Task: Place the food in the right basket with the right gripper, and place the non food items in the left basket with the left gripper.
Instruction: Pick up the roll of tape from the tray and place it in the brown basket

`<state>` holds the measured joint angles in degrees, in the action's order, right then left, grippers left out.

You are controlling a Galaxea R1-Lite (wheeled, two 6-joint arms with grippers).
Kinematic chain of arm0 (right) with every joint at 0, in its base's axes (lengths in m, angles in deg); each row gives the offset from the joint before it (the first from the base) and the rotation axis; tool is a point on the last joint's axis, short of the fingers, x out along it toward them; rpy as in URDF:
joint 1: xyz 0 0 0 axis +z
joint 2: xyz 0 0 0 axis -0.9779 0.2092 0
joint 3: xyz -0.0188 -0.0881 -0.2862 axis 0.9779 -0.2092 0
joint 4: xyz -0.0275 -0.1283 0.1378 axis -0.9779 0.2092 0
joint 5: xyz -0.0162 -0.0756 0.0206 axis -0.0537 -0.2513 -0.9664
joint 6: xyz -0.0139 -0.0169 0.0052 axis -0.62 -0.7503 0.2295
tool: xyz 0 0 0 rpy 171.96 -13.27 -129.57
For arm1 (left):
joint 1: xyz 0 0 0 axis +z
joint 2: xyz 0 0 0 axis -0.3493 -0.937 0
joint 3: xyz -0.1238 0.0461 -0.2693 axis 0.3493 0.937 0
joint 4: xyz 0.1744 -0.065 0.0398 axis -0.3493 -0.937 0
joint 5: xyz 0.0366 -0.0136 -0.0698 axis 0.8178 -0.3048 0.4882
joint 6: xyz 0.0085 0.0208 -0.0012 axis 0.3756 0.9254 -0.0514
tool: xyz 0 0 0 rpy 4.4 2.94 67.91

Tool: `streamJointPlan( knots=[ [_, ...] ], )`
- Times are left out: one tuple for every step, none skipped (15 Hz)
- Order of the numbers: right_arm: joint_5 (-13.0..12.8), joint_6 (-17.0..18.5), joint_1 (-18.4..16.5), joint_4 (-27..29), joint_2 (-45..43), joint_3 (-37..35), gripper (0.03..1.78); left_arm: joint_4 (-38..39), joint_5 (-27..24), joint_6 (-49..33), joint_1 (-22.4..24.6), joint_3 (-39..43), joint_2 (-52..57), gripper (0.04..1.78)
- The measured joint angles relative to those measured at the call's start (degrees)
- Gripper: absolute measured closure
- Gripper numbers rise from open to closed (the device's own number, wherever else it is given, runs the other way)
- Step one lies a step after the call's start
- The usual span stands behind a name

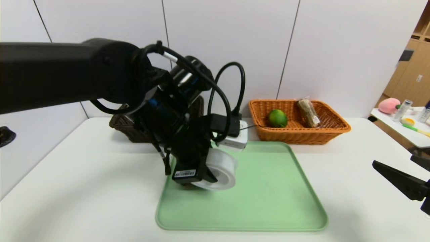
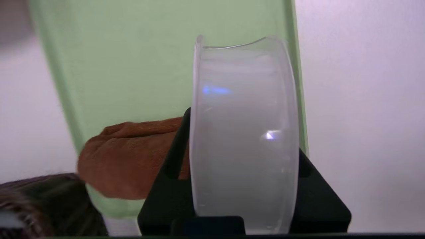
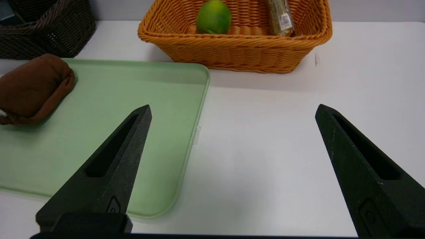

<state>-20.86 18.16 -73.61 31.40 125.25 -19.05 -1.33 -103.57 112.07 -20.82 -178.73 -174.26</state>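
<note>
The left gripper [image 1: 201, 174], its arm reaching in from 9 o'clock and bent down, clamps a translucent plastic tape roll [image 1: 220, 169] over the smooth green tray [image 1: 268, 201], beside a brown cloth bundle [image 3: 31, 88]. The right gripper [image 3: 232, 166] hovers spread wide over the white desk [image 3: 265, 149] at 3 o'clock. At 12 sit a dark wicker basket [image 3: 46, 30] and an orange one [image 1: 299, 132] holding a lime [image 1: 277, 118] and a wrapped bar [image 1: 309, 112].
</note>
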Motion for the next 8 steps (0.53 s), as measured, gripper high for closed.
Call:
streamJointPlan(
  knots=[
    [0.0,-0.5,0.0,-0.1,-0.1,-0.5,0.11,0.1,0.7,-2.1,0.0,-2.7,0.3,1.23],
    [0.0,-1.0,0.0,0.0,-0.2,-0.9,0.11,0.1,1.1,-4.6,0.1,-5.4,0.6,1.23],
    [0.0,-1.3,0.0,0.0,-0.4,-1.3,0.11,0.6,1.3,-8.3,0.3,-7.4,1.0,1.23],
    [0.0,-1.7,0.0,0.0,-0.7,-1.5,0.11,1.4,1.5,-12.5,0.6,-8.3,1.6,1.23],
    [0.0,-2.1,0.0,-0.1,-0.8,-1.7,0.11,3.1,2.1,-17.5,0.8,-8.8,2.4,1.23],
    [0.0,-2.8,0.0,0.0,-0.9,-1.7,0.11,5.9,3.9,-23.3,1.2,-8.9,3.3,1.23],
    [0.0,-3.6,0.0,0.0,-0.9,-1.8,0.11,9.5,7.0,-28.8,1.9,-9.0,4.0,1.23],
    [0.0,-4.3,0.0,-0.1,-1.0,-2.0,0.11,13.4,11.6,-34.9,2.7,-9.0,4.6,1.23]
  ],
)
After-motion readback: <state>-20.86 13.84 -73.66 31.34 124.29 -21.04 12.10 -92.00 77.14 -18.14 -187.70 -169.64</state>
